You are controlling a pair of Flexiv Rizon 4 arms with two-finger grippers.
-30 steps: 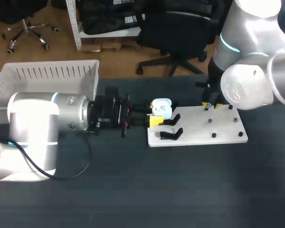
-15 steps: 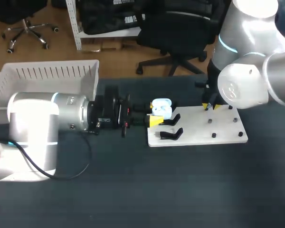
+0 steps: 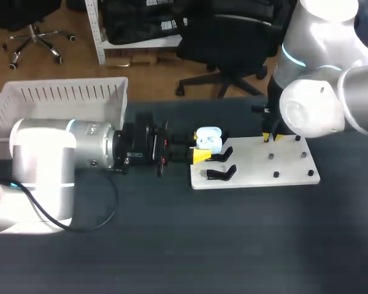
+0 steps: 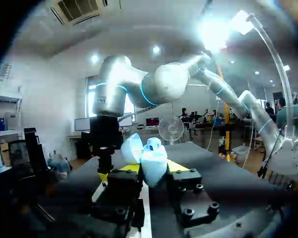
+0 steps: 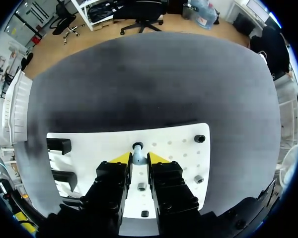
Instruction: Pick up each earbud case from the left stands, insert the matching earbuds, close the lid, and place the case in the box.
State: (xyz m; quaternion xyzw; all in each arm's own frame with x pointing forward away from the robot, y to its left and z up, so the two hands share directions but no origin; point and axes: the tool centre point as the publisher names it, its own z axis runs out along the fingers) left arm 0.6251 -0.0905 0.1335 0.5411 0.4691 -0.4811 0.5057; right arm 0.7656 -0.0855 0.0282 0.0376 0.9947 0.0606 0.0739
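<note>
A light blue earbud case (image 3: 207,139) with its lid up is held in the air above the back left corner of the white board (image 3: 288,168). My left gripper (image 3: 200,154) is shut on it. In the left wrist view the case (image 4: 152,161) stands between the yellow tips of that gripper (image 4: 153,169), lid (image 4: 131,148) tilted back. My right gripper (image 3: 271,137) hangs over the board's back edge. In the right wrist view a small grey-blue earbud (image 5: 137,154) stands on the board (image 5: 174,148), and the right gripper (image 5: 138,158) has its fingers pressed against both sides of it.
Two black stands (image 3: 221,174) sit at the board's left end, seen also from the right wrist as stands (image 5: 59,146). Small dark pegs (image 3: 276,174) dot the board. The white slatted box (image 3: 61,98) stands at the back left. Dark table mat (image 3: 233,245) spreads in front.
My right gripper's fingers have narrowed around the earbud on the board, and the right arm has shifted slightly. The left arm and the case have stayed put.
</note>
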